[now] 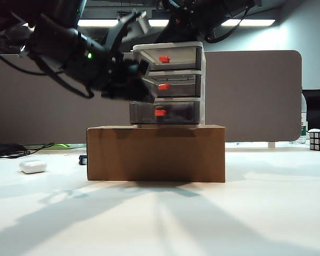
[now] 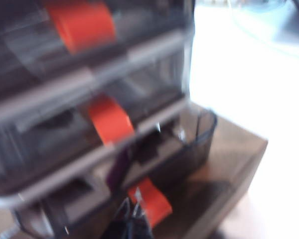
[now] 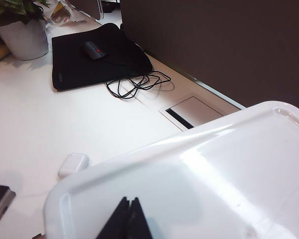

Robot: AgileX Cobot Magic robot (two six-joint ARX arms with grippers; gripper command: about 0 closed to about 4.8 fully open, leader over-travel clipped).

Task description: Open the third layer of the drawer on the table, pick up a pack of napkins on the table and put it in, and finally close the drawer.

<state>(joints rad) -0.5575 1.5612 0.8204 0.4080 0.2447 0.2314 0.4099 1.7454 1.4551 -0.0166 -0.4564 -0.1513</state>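
Clenched left pincer (image 2: 131,222) just beside the lowest smoky drawer's small red handle (image 2: 150,200), a light, slick tab likely best hooked; right pincer (image 3: 125,222) clenched above the white cabinet top (image 3: 229,169).

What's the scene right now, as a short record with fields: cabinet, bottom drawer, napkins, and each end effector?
cabinet: drawer stands on a cardboard box on the table
bottom drawer: third layer pulled out a little
napkins: cannot tell; something purple shows blurred in the left wrist view
left end effector: shut, at the third layer's red handle
right end effector: shut, over the drawer's white top
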